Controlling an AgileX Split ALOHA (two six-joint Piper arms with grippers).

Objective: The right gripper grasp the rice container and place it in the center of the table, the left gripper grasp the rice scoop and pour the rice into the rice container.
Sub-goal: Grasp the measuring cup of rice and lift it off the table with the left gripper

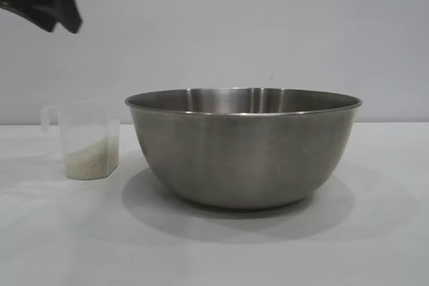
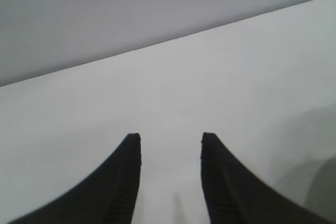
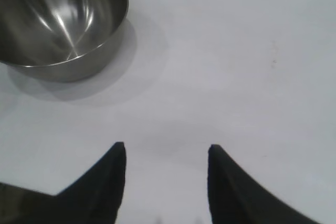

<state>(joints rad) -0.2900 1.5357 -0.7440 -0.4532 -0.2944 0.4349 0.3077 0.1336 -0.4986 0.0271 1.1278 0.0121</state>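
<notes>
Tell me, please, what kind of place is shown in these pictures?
Probably a robot test bench staged as a kitchen task, not a real kitchen: a bare white table before a plain grey wall, holding only a steel bowl and a plastic scoop of rice, with black grippers overhead.

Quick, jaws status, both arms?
Left gripper: open, holding nothing, above the table.
Right gripper: open, empty, back from the rice container.
</notes>
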